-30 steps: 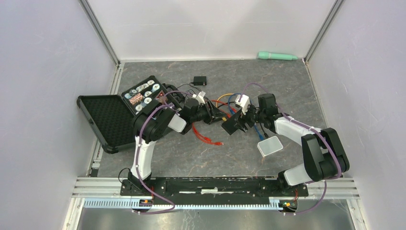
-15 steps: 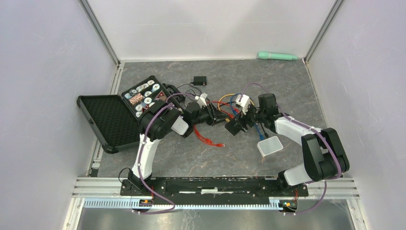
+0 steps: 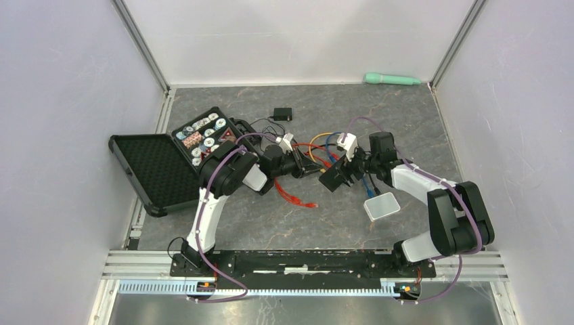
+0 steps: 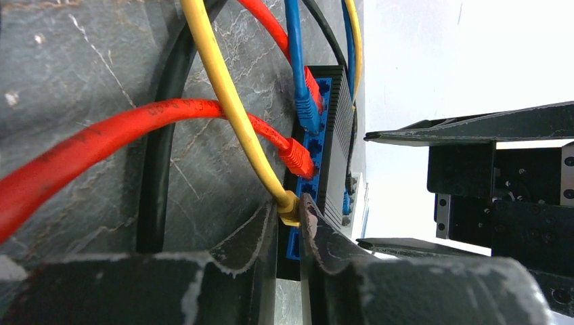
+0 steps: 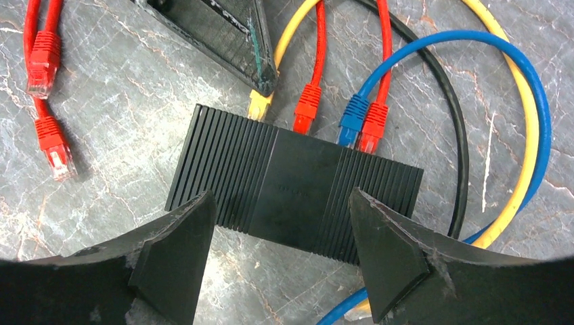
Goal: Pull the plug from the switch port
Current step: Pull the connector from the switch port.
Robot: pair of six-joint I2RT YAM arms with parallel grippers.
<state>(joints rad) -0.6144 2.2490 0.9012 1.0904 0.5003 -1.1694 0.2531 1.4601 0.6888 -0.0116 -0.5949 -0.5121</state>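
Note:
The black switch [image 5: 291, 183] lies on the grey table with a row of blue ports [image 4: 317, 152] facing my left gripper. A yellow plug [image 4: 289, 207], a red plug [image 4: 298, 157], a blue plug [image 4: 308, 112] and another red plug sit in the ports. My left gripper [image 4: 290, 211] is shut on the yellow plug, one finger on each side, right at the port. My right gripper [image 5: 281, 203] is open, its fingers spread over the switch's rear edge, not touching it. In the top view the left gripper [image 3: 313, 169] and the right gripper [image 3: 346, 172] meet at the switch [image 3: 333, 179].
A loose red cable [image 5: 46, 101] with two free plugs lies left of the switch. Yellow, blue and black cables [image 5: 528, 135] loop behind it. An open black case [image 3: 156, 169] sits at left, a white tub [image 3: 381, 206] at right, a green tool [image 3: 392, 79] at the back.
My left gripper has moved right up to the switch and closed its fingers onto the yellow plug. The right gripper has stayed open over the switch, shifting only slightly.

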